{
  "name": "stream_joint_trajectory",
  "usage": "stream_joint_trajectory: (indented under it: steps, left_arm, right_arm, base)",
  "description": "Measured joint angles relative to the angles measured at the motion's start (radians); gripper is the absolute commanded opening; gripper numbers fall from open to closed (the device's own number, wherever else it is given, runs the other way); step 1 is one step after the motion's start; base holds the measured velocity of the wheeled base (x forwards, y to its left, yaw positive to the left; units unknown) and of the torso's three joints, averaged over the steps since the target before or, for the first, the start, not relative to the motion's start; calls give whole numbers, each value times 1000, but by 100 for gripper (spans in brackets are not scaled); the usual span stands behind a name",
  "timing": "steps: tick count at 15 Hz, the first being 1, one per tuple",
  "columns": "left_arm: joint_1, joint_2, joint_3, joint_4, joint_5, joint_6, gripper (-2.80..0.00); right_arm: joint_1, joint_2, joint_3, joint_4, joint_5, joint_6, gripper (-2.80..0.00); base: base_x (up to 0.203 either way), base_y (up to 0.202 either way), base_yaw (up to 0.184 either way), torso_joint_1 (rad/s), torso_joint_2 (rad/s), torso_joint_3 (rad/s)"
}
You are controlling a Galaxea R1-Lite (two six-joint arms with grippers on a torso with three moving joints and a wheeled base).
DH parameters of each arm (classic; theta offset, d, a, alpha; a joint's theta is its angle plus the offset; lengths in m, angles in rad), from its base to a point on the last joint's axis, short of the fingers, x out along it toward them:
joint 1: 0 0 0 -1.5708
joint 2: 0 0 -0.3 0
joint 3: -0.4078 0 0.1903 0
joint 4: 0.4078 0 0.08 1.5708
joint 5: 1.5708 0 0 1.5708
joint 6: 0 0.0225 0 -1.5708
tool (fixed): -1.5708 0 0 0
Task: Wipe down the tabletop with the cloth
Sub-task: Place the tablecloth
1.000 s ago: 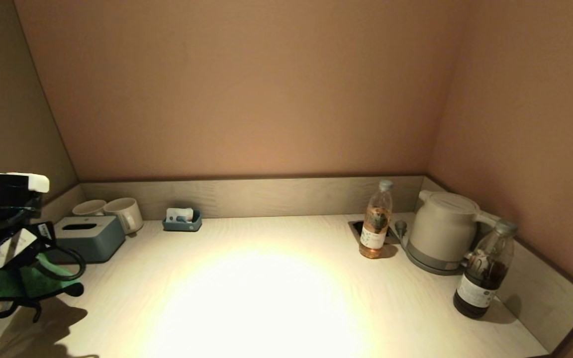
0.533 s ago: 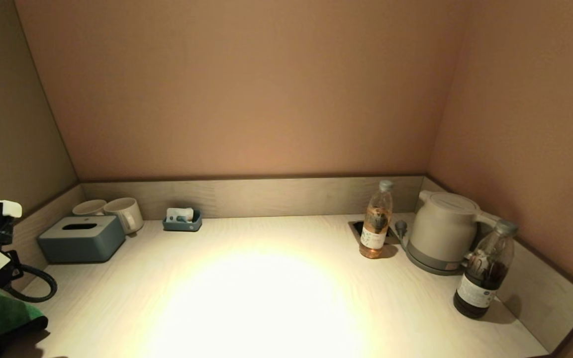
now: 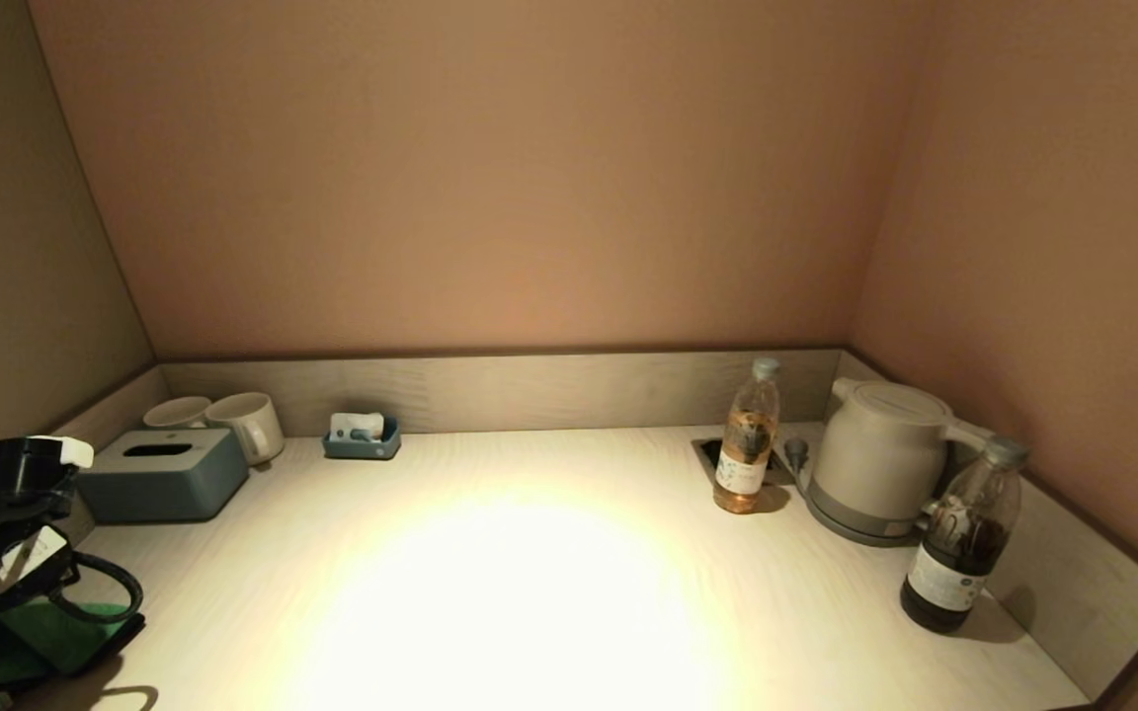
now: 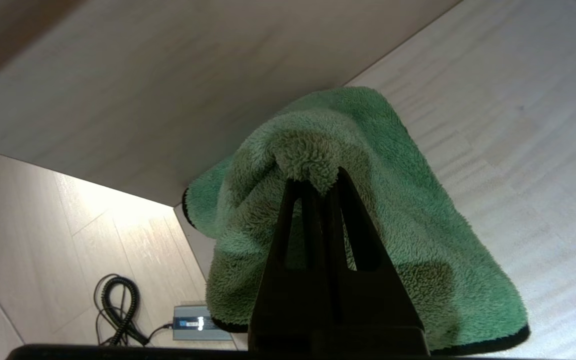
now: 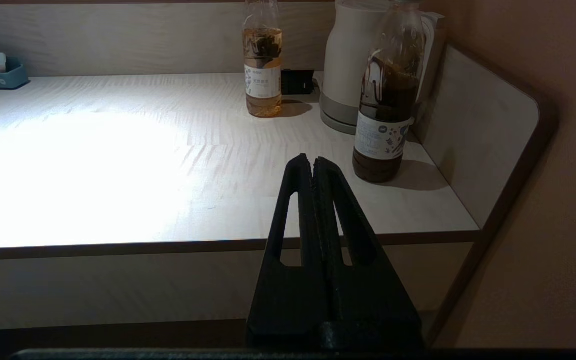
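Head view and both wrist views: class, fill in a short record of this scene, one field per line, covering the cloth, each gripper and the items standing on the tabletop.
cloth: green, pinched by the left gripper, at the tabletop's near left corner
right gripper: shut, empty, off the front edge
left back: tissue box, two mugs, small tray
right side: kettle, two bottles

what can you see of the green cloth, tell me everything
The cloth is green, thick and fleecy, with a dark edge trim. A fold at its middle is pinched in the shut left tool, and the rest drapes down around it. It sits at the table's front left corner, partly overhanging the edge.
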Motion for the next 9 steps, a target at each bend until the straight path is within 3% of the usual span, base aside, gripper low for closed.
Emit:
stream_joint_trajectory:
  steps: [2,3,9]
  left_arm:
    - [0,33,-17,0,1,0,-280]
    - [0,49,-26,0,1,1,0]
    - [0,102,-100,2,4,-3,0]
  right_arm:
    - [0,0,0,0,0,0,-280]
    - [0,0,0,0,0,0,-280]
    - [0,0,0,0,-1,0,-280]
  base:
    - [0,0,0,0,0,0]
    - [0,0,0,0,0,0]
    - [0,0,0,0,0,0]
